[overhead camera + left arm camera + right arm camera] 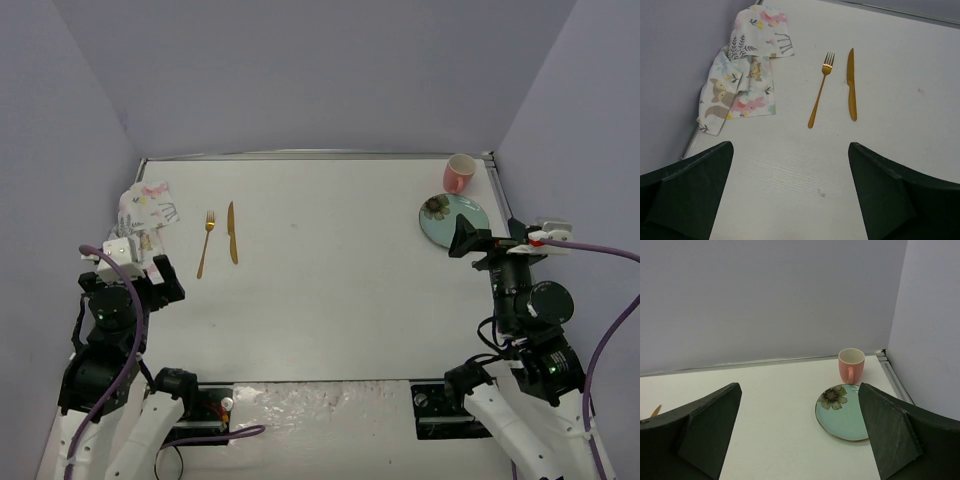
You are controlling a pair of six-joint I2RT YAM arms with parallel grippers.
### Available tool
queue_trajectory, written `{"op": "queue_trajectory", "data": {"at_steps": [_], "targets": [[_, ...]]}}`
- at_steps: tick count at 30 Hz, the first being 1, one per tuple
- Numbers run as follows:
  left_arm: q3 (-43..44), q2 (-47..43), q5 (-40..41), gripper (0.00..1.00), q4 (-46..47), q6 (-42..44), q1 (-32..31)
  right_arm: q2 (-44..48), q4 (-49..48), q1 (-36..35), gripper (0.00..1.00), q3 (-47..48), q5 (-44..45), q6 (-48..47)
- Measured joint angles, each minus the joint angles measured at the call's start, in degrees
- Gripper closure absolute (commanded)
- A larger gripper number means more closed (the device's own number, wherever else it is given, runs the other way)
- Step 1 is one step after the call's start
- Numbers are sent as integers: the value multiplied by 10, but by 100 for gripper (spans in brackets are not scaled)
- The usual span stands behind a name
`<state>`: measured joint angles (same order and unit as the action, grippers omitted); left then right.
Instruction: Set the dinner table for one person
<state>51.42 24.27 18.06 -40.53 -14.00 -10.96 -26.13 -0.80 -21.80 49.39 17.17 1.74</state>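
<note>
The dinner table (pixel 330 290) spans the floor under both arms, and nothing looks laid yet. The placemat (pixel 742 75) lies crumpled at its far left edge with the fork (pixel 820 91) and knife (pixel 851 85) nearby, while the plate (pixel 846 412) and cup (pixel 851 365) sit far right. The middle offers open room, and the left gripper (pixel 790 150) and right gripper (pixel 799 390) both gape, holding nothing.

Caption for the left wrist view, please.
Open left gripper facing crumpled placemat, fork and knife on the table.

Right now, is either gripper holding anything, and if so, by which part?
Nothing is held. The left gripper is open, short of the fork; the right gripper is open, short of the plate.
</note>
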Motion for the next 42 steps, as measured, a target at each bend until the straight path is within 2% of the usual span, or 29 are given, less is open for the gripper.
{"op": "queue_trajectory", "data": {"at_steps": [8,12,18,20,26,29,32,42], "targets": [[0,50,4,3,-4,-41,0,-8,0,0,0,-16,-3,51],[2,122,25,3,-8,-81,0,-30,1,0,0,-18,-21,82],[34,281,53,3,-5,-155,4,-82,3,0,0,-27,-64,124],[48,345,37,3,13,-170,27,-101,6,0,0,-30,-81,135],[99,511,-39,3,74,-210,146,-145,12,0,0,-31,-123,153],[148,593,-57,3,80,-225,188,-156,12,0,0,-31,-140,156],[207,666,-67,3,102,-238,212,-168,12,0,0,-32,-157,158],[296,786,-115,3,155,-225,245,-191,10,0,0,-45,-192,158]]}}
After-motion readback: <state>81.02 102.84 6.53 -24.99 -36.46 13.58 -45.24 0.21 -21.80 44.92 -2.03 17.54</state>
